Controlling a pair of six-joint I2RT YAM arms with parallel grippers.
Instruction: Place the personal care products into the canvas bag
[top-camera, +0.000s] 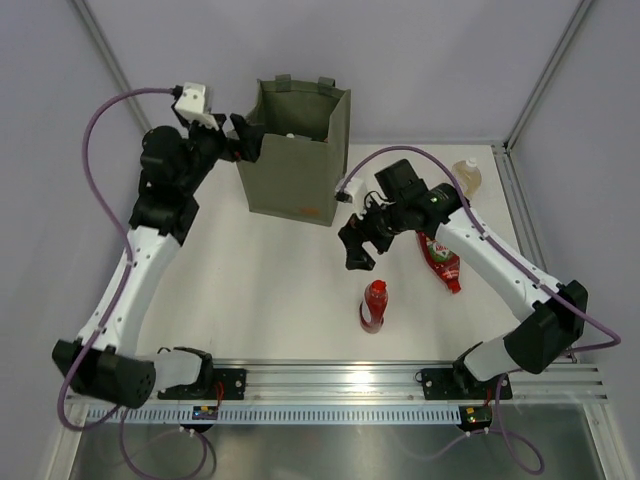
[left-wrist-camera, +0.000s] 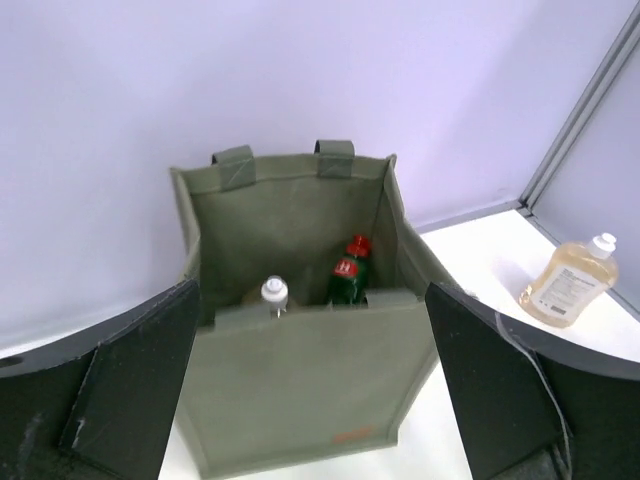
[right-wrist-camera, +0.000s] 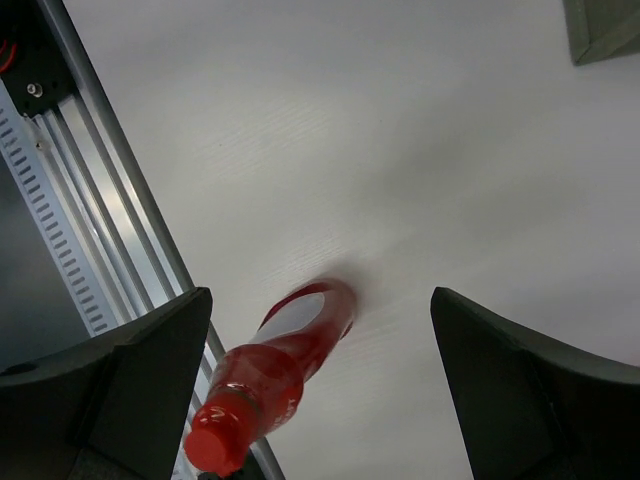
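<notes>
The olive canvas bag (top-camera: 300, 165) stands upright at the back of the table. Inside it the left wrist view shows a green bottle with a red cap (left-wrist-camera: 350, 272) and a white-capped bottle (left-wrist-camera: 274, 293). My left gripper (top-camera: 248, 138) hovers open at the bag's upper left edge, holding nothing (left-wrist-camera: 310, 400). A red bottle (top-camera: 373, 305) stands upright near the front rail. My right gripper (top-camera: 358, 250) hangs open above and just behind it, and the bottle (right-wrist-camera: 270, 375) shows low between the spread fingers (right-wrist-camera: 320, 395). A second red bottle (top-camera: 441, 262) lies under the right arm. A clear amber bottle (top-camera: 466, 177) stands at the back right.
An aluminium rail (top-camera: 400, 375) runs along the table's near edge, close to the standing red bottle. Frame posts and grey walls (top-camera: 540, 90) close the back and sides. The bag's lower corner (right-wrist-camera: 605, 30) shows at the top right of the right wrist view.
</notes>
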